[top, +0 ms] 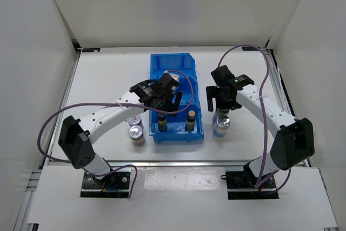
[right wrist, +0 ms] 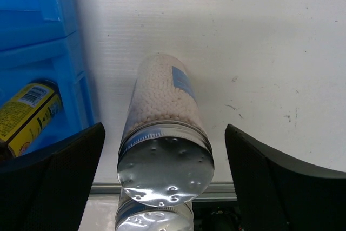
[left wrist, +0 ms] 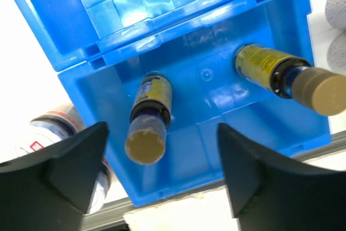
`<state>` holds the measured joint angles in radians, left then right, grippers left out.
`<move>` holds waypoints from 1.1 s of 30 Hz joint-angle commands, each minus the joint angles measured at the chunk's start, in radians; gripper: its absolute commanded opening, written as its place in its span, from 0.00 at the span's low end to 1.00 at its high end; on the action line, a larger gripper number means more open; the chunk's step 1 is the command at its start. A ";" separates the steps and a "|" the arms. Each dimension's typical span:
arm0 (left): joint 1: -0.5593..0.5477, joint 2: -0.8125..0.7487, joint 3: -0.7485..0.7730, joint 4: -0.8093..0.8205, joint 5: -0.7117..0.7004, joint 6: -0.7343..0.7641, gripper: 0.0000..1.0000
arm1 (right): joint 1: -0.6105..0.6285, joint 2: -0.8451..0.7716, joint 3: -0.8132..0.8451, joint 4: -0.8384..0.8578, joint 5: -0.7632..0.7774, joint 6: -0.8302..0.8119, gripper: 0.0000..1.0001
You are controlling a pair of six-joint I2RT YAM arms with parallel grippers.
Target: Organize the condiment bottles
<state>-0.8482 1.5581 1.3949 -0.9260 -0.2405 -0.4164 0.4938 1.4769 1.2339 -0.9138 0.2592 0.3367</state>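
Two slim dark bottles with yellow labels and tan caps stand in the near compartment of the blue bin (top: 176, 63), the left one (left wrist: 148, 117) and the right one (left wrist: 286, 77). My left gripper (left wrist: 162, 187) is open and empty above the left bottle, its fingers (left wrist: 75, 166) apart on either side. My right gripper (right wrist: 165, 187) is open above a silver-lidded jar (right wrist: 165, 133) of white beads standing right of the bin; its fingers (right wrist: 286, 187) do not touch it. A second jar (right wrist: 154, 220) stands just nearer. Two more jars (top: 135, 128) stand left of the bin.
The bin's middle and far compartments (left wrist: 162, 4) hold no bottles that I can see. The bin's wall (right wrist: 38, 52) is close to the left of the right gripper. The table's near edge rail (right wrist: 243, 190) runs just in front of the jars.
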 commanded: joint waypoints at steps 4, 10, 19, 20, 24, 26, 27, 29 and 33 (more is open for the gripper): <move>-0.005 -0.064 0.007 0.019 -0.016 -0.007 0.99 | -0.001 0.000 0.001 0.015 0.002 -0.002 0.81; -0.005 -0.206 0.007 0.019 -0.146 -0.016 0.99 | -0.001 0.010 0.027 0.004 0.032 -0.002 0.48; 0.167 -0.354 -0.065 0.019 -0.195 -0.011 0.99 | -0.001 -0.001 0.235 -0.063 0.152 -0.031 0.00; 0.194 -0.354 -0.080 0.019 -0.195 -0.036 0.99 | 0.008 -0.012 0.260 -0.063 0.152 -0.045 0.00; 0.228 -0.365 -0.140 0.041 -0.195 -0.076 0.99 | 0.029 0.009 0.439 -0.063 0.132 -0.077 0.00; 0.242 -0.365 -0.152 0.050 -0.204 -0.085 0.99 | 0.052 0.062 0.505 -0.063 0.109 -0.106 0.00; 0.254 -0.354 -0.161 0.059 -0.204 -0.085 0.99 | 0.072 0.081 0.535 -0.063 0.109 -0.107 0.00; 0.264 -0.354 -0.162 0.059 -0.204 -0.085 0.99 | 0.109 0.149 0.619 -0.063 0.083 -0.117 0.00; 0.274 -0.354 -0.195 0.059 -0.240 -0.114 0.99 | 0.152 0.281 0.705 -0.063 0.072 -0.128 0.00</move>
<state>-0.5861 1.2251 1.2198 -0.8841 -0.4397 -0.4957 0.6178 1.6787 1.8801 -0.9928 0.3527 0.2371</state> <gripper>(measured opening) 0.981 0.641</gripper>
